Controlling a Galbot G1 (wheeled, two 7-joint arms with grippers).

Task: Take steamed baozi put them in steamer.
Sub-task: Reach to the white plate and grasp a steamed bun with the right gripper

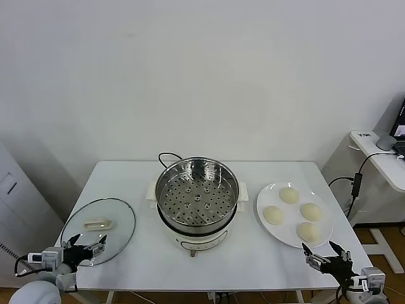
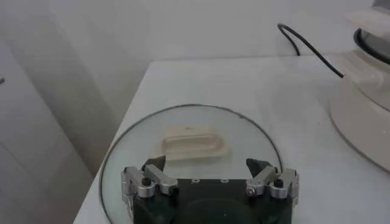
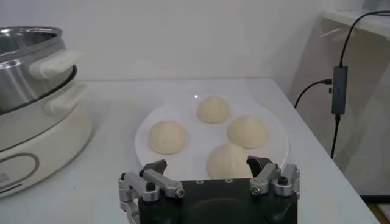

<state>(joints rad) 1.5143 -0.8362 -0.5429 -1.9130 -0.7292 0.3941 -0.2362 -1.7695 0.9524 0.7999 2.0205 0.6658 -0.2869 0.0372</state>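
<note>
Several pale cream baozi [image 1: 289,195] lie on a flat white plate [image 1: 267,197] right of the steamer [image 1: 197,194], a shiny steel pot with a perforated tray on a white base at the table's middle. The steamer tray holds nothing. In the right wrist view the baozi [image 3: 167,136] lie just ahead of my right gripper [image 3: 206,169], which is open and empty. That gripper [image 1: 326,256] hovers at the table's front right edge. My left gripper [image 1: 87,244] is open and empty at the front left, over the glass lid's near edge.
A round glass lid [image 1: 116,220] with a white handle lies flat at the table's left, seen also in the left wrist view [image 2: 183,125]. A black cord [image 1: 166,155] runs behind the steamer. A white side desk [image 1: 380,155] with cables stands to the right.
</note>
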